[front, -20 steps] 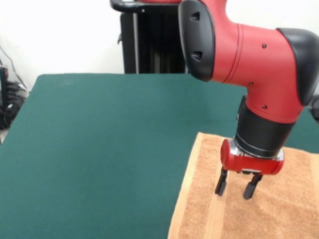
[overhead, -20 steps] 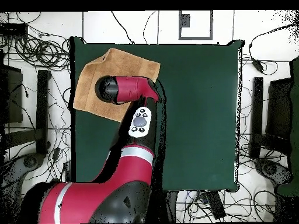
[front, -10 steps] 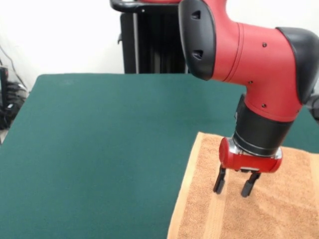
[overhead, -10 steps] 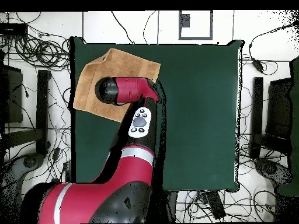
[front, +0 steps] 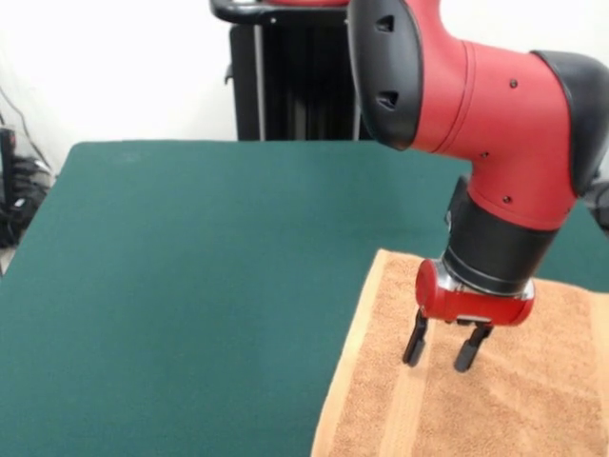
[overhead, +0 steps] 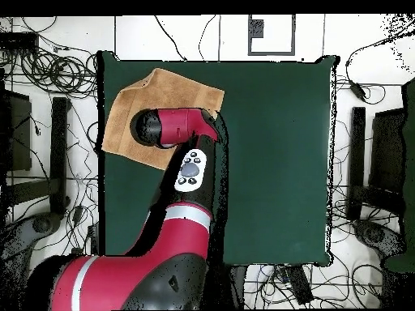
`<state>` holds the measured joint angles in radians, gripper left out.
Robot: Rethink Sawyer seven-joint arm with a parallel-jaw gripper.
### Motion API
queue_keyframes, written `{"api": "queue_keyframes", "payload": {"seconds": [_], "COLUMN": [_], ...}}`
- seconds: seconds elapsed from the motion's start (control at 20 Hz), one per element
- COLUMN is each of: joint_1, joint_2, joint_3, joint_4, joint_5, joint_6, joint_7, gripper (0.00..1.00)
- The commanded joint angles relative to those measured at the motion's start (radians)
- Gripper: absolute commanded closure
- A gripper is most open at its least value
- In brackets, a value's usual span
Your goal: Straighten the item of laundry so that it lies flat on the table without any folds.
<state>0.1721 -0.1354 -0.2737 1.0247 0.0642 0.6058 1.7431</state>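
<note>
The orange-tan towel (front: 495,400) lies spread on the dark green table (front: 209,276) at the front right of the front view, and runs off the picture's right and bottom edges. A woven stripe band runs along its left side. My gripper (front: 438,350) hangs open and empty just above the towel, near that band. In the overhead view the towel (overhead: 182,89) lies at the table's (overhead: 275,162) upper left corner and overhangs the left edge. The arm's wrist (overhead: 162,127) hides the gripper and the towel's middle there. No white tag shows.
The black pedestal (front: 285,76) stands behind the table's far edge. Cables and dark equipment stands (overhead: 61,138) lie on the floor around the table. The green top stretches to the left of the towel in the front view.
The gripper has barely moved over the towel, still open. The towel's near left edge has slid a little to the left.
</note>
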Motion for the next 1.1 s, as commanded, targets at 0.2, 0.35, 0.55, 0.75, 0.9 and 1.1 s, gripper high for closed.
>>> {"api": "queue_keyframes", "payload": {"seconds": [0.2,0.35,0.55,0.75,0.9,1.1], "joint_1": [0.013,0.012,0.001,-0.007,-0.009,-0.016], "joint_2": [0.137,0.139,0.129,0.121,0.131,0.151], "joint_3": [0.026,0.025,0.035,0.040,0.035,0.029], "joint_4": [0.205,0.221,0.250,0.291,0.313,0.333], "joint_5": [-0.140,-0.149,-0.182,-0.215,-0.243,-0.287], "joint_6": [0.289,0.315,0.361,0.375,0.347,0.298], "joint_7": [-0.034,-0.035,-0.083,-0.104,-0.091,-0.091], "gripper": [0.00,0.00,0.00,0.00,0.00,0.00]}}
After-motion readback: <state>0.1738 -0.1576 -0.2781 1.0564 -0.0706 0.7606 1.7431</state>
